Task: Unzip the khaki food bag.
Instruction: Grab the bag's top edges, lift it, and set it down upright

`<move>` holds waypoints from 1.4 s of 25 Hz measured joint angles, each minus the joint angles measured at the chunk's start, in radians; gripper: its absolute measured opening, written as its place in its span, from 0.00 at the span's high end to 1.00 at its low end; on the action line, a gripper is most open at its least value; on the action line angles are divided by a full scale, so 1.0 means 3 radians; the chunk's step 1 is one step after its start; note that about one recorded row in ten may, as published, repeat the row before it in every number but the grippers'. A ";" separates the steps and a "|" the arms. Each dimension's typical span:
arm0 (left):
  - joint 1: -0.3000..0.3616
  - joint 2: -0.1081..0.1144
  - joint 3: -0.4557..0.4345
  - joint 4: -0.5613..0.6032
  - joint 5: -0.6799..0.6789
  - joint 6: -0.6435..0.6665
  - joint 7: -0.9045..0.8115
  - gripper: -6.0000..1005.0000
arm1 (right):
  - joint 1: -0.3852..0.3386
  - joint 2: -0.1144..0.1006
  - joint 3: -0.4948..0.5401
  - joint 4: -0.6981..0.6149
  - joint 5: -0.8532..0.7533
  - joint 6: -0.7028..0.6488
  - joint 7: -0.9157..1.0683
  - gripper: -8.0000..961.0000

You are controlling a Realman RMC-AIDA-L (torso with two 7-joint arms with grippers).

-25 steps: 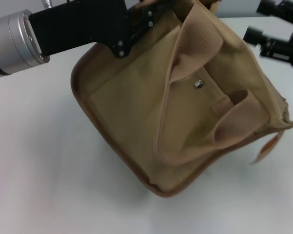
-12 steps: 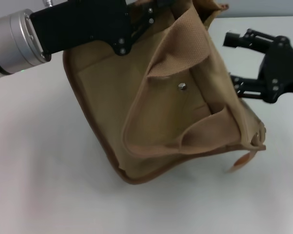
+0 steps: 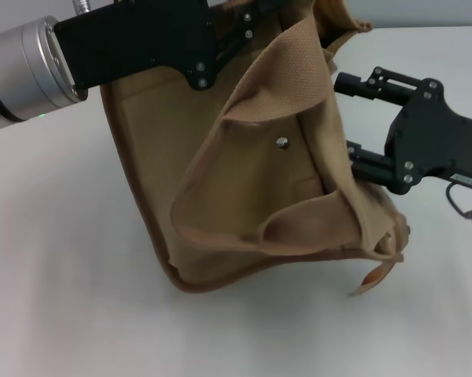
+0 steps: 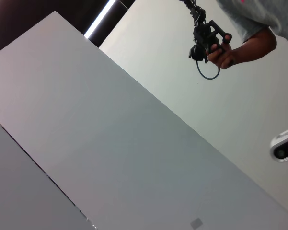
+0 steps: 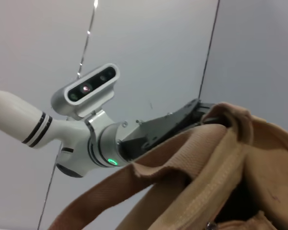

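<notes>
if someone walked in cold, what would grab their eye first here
The khaki food bag, a tan tote tipped up at the table's middle with its strap handles flopped over the front. The left gripper is at its upper far corner, and the right gripper, fingers apart, is against its right side.

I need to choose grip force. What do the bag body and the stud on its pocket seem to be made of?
The khaki food bag looks like matte woven canvas: it folds softly, and its strap shows a coarse weave. The stud looks like shiny metal, small and silvery. The left hand is at the bag's top edge.
</notes>
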 joint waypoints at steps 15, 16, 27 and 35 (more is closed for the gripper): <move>0.0008 -0.0018 0.0026 -0.0002 0.0001 0.0009 -0.0007 0.91 | 0.0078 0.0000 -0.0275 0.0167 0.0439 0.0318 -0.0363 0.39; 0.0009 -0.0018 0.0026 -0.0002 0.0001 0.0012 -0.0007 0.91 | 0.0079 0.0000 -0.0276 0.0163 0.0459 0.0325 -0.0363 0.39; 0.0012 -0.0018 0.0018 -0.0002 0.0007 0.0013 -0.0045 0.91 | 0.0062 -0.0015 -0.0437 0.0084 0.0273 0.0457 -0.0373 0.41; -0.0003 -0.0018 0.0029 -0.0002 0.0007 0.0003 -0.0052 0.91 | 0.0068 -0.0005 -0.0603 0.0012 0.0217 0.0533 -0.0406 0.43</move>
